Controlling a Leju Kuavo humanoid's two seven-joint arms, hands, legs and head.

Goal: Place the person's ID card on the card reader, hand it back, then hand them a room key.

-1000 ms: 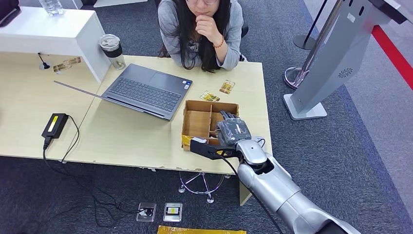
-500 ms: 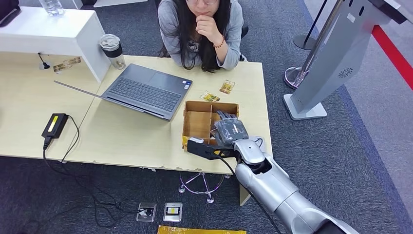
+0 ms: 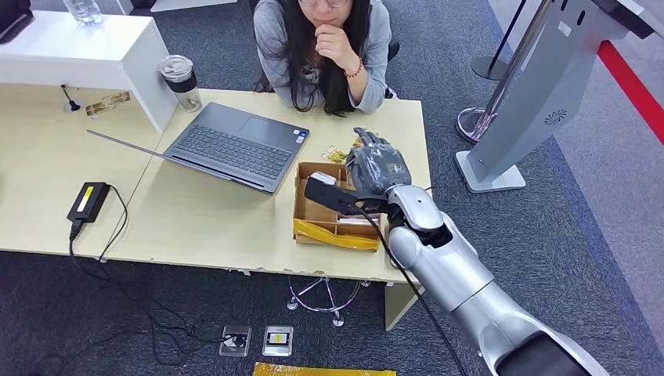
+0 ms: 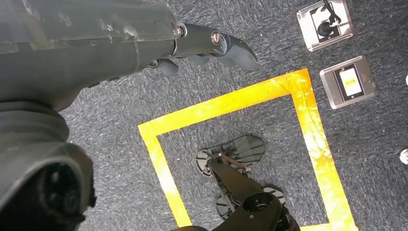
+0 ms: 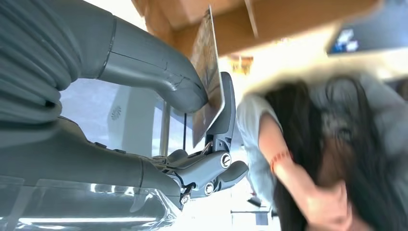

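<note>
Since a second ago my right robot hand has risen from the compartmented brown cardboard box, pinching a thin patterned room-key card; handing it over remains.

You have the pale wooden worktop carrying an open grey laptop, a brown compartmented cardboard box with a yellow-taped front edge, and a black power adapter with a cable. Your silver right arm's hand hovers above the box's far end, toward the seated person in a grey top. Two small printed cards lie beyond the box. A lidded tumbler stands beside the white raised shelf.
</note>
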